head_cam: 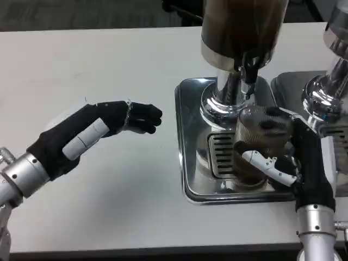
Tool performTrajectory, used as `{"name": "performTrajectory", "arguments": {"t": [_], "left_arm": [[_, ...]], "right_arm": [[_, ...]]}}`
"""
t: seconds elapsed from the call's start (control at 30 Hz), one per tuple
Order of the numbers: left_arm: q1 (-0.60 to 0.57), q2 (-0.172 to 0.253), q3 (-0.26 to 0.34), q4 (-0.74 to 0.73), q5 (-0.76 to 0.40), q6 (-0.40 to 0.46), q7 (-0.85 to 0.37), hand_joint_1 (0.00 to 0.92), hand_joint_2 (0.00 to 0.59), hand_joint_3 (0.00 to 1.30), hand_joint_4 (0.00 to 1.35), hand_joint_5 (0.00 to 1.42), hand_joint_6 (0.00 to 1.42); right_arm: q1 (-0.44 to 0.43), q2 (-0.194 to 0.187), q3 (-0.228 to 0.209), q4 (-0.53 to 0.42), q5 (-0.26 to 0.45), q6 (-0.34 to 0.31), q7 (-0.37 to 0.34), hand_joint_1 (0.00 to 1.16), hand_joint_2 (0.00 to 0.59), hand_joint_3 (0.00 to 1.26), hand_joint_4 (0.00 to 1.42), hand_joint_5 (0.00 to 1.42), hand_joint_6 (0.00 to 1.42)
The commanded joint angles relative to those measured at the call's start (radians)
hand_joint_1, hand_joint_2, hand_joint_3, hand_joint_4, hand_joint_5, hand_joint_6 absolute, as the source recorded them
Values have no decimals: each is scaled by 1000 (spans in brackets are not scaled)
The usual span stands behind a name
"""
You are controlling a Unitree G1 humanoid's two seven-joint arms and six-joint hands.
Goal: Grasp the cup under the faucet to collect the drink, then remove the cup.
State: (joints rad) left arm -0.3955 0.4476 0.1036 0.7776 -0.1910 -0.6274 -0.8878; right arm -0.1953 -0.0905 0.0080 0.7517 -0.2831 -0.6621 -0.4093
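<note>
A white surface (109,65) fills most of the scene, and at its right side a drink dispenser (242,27) is seen, its dark tank raised on a chrome column so that a vessel can be set beneath the outlet. Under it a shiny metal drip tray (190,136) is laid, with a slotted grate (220,155) toward the middle, evidently so that spills are caught. A second chrome dispenser (331,87) is partly seen at the far right edge. The left robot hand (103,128) is held high above the surface, well apart from the tray on the hand's right, released, with fingers stretched toward the machine and nothing in them; it is judged to be waiting. The right robot hand (283,157) is wrapped around the cup (258,130), which is grasped from the near right side, so that its mouth is kept upright. The cup, brownish and ribbed, is placed on the grate directly below the black faucet (249,70), where a pour would fall into it. Whether liquid is flowing cannot be told; the collecting step is judged to be in hand, with removal not yet done.
</note>
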Motion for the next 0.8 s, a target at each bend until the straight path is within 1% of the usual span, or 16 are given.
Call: {"name": "performTrajectory", "arguments": {"t": [0.03,0.8], "left_arm": [[-16,-4,-2,14,4,-17,9,0,74,411,357,365,315],[-52,-9,-4,60,12,-37,9,0,74,411,357,365,316]], "right_arm": [[13,-9,-12,-26,9,0,-8,987,134,555,714,957,1371],[70,-9,-45,-98,1,-17,-34,987,134,574,732,974,1388]]}}
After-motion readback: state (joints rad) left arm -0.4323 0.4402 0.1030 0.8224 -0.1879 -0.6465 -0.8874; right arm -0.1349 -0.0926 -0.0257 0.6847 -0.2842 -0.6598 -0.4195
